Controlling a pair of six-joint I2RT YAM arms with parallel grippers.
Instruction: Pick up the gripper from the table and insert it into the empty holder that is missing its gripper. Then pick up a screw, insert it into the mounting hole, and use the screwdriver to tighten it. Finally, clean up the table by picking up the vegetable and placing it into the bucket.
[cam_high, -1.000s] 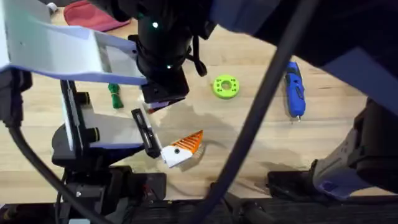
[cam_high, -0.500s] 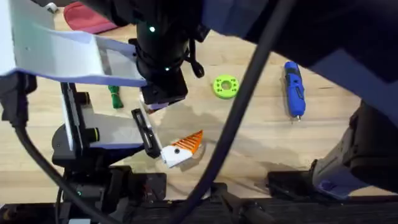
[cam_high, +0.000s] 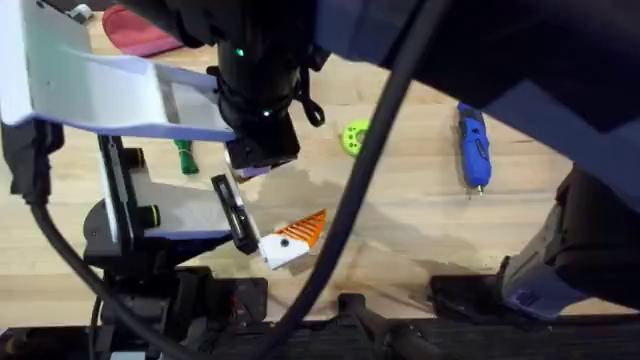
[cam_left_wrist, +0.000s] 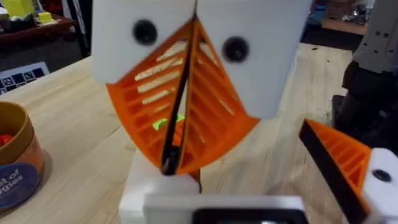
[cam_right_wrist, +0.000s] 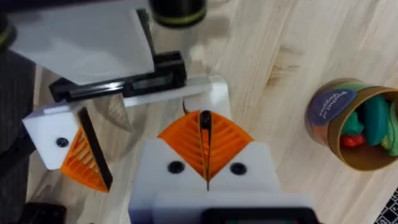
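The left gripper (cam_left_wrist: 180, 134) has its jaws pressed shut, orange ribbed pads meeting, and hangs just above the orange-tipped white plastic block (cam_high: 295, 238), probably to steady the work there. The right gripper (cam_right_wrist: 205, 146), jaws likewise closed, sits just beside that block at the all-white angular plastic holder (cam_right_wrist: 214, 90), likely aligning with its slot. The blue pen-shaped screwdriver (cam_high: 473, 145) lies on the bench well right of the block, untouched. The brown-orange round bucket (cam_right_wrist: 357, 124) stands well apart from it, ready for clean-up.

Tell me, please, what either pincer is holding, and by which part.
Nothing visible: the left pincer and the right pincer are each shut pad against pad.
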